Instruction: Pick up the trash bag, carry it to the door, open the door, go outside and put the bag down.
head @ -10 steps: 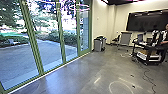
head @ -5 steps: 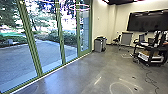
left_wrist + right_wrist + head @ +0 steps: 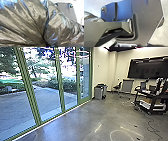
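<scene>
While your left wrist camera faces a shiny, crinkled brown-grey plastic trash bag [image 3: 31, 18], creases drawn tight, its outer parts are cut off. You can't tell how far your left gripper or right gripper is open, or what either holds. Green-framed glass panels [image 3: 59, 84] flank smooth grey floor [image 3: 92, 117]; load on black cart [image 3: 143, 110] blurred.

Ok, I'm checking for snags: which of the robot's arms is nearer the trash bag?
Left. The trash bag has its gathered folds close before the left wrist; from the right wrist, only a small shiny patch, seemingly the bag, appears, probably farther off.
</scene>
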`<state>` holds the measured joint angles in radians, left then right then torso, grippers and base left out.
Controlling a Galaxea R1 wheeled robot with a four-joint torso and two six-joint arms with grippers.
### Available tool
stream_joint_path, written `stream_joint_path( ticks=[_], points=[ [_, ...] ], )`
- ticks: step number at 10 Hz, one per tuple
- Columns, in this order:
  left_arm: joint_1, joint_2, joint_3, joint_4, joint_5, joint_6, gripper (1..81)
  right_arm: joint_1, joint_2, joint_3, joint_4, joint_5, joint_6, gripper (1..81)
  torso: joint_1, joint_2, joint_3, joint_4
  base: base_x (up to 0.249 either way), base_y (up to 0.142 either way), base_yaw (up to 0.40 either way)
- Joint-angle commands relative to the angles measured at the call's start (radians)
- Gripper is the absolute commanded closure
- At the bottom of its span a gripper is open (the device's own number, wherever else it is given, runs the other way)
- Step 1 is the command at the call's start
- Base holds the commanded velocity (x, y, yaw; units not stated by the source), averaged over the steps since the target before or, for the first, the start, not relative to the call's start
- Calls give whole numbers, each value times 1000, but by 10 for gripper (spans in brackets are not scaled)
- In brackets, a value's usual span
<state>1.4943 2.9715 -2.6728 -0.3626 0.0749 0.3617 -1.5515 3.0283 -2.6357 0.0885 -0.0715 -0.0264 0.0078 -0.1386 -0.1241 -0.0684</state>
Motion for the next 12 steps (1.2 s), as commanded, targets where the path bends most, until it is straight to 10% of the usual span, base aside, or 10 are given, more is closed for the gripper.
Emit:
stream_joint_path(
  ticks=[1, 12],
  points=[
    [-53, -9, 2, 2, 66, 0, 811, 50, 11, 7, -4, -60, -6, 10, 0, 0, 0, 0, 158, 0, 0],
    [-53, 5, 2, 4, 68, 0, 811, 47, 95, -93, -12, -62, -10, 10, 0, 0, 0, 0, 157, -24, 0]
  ],
)
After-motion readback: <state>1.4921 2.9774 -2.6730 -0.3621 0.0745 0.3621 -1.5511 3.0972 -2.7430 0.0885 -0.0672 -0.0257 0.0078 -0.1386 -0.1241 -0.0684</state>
